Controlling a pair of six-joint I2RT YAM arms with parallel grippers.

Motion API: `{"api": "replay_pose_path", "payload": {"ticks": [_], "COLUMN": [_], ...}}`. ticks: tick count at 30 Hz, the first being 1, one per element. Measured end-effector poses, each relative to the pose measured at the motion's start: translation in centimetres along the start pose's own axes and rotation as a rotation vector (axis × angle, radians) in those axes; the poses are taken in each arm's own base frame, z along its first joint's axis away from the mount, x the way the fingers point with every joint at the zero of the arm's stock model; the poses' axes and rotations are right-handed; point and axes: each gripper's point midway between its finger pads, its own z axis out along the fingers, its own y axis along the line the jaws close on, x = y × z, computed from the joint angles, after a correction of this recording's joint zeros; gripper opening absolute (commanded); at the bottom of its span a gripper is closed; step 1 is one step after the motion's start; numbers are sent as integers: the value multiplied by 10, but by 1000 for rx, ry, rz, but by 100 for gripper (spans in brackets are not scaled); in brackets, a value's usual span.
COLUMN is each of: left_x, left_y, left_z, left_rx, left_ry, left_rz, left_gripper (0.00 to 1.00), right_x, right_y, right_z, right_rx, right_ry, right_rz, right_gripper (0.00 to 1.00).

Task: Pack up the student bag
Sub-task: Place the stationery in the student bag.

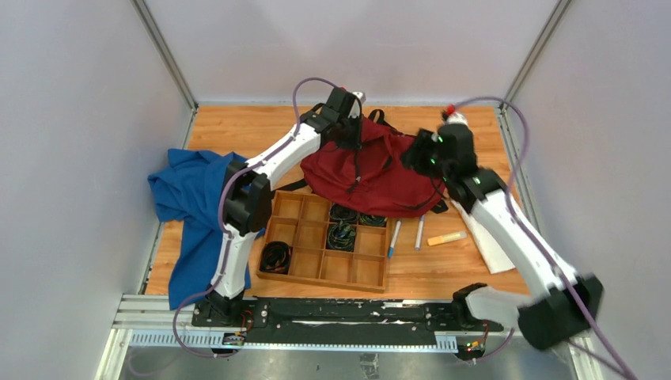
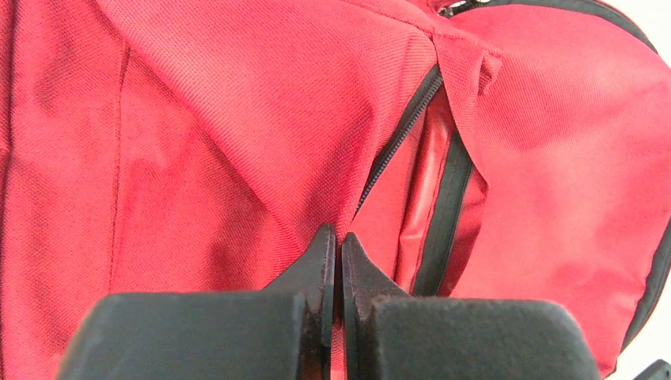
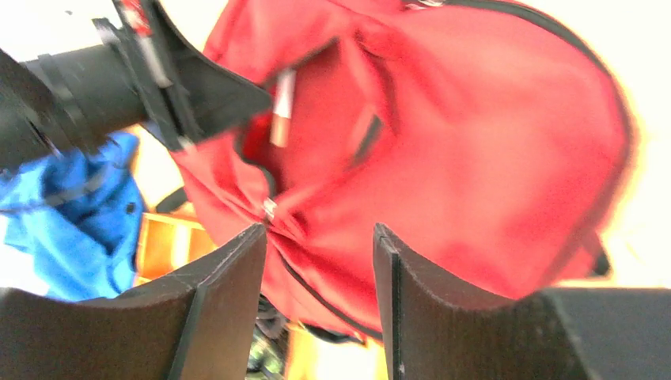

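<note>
Student bag point(image 1: 388, 186) lies toward the far middle of the wooden table point(image 1: 237, 127), just beyond the wooden tray point(image 1: 365, 271). My left claw point(image 2: 339, 237) is clenched on a fold of its red fabric beside the black zipper point(image 2: 399, 138). My right claw point(image 3: 319, 233) hangs over the bag, jaws apart, gripping nothing. A blue cloth point(image 1: 186, 198) drapes over the table's left edge. Two pens point(image 1: 393, 237) and an orange marker point(image 1: 447, 237) lie right of the tray. Plain pale walls point(image 1: 71, 158) close in three sides, and a metal rail point(image 1: 332, 342) runs along the near edge.
</note>
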Motion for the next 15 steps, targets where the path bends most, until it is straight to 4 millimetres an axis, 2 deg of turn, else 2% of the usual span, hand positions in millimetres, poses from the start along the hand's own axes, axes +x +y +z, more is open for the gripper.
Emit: {"api": "replay_pose_path", "payload": {"ticks": [2, 5, 6, 9, 11, 13, 15], "left_x": [2, 2, 2, 0, 0, 1, 1], "left_y": [-1, -4, -6, -13, -14, -13, -12], "left_z": [0, -3, -4, -8, -9, -9, -10], "left_rx": [14, 35, 44, 85, 99, 104, 109], "left_ry": [-7, -16, -19, -21, -19, -14, -10], "left_rz": [-2, -3, 0, 19, 37, 50, 53], "left_gripper": [0, 0, 0, 0, 0, 0, 0], "right_x": [11, 50, 70, 126, 158, 175, 181], "right_y": [-27, -73, -89, -123, -139, -145, -147], "right_z": [-41, -76, -84, -95, -99, -102, -100], "right_rx": [67, 196, 242, 331, 370, 390, 404], "right_ry": [-63, -52, -16, 106, 191, 247, 278], "right_rz": [-14, -14, -11, 12, 27, 38, 42], "right_gripper": [56, 56, 56, 55, 54, 54, 55]}}
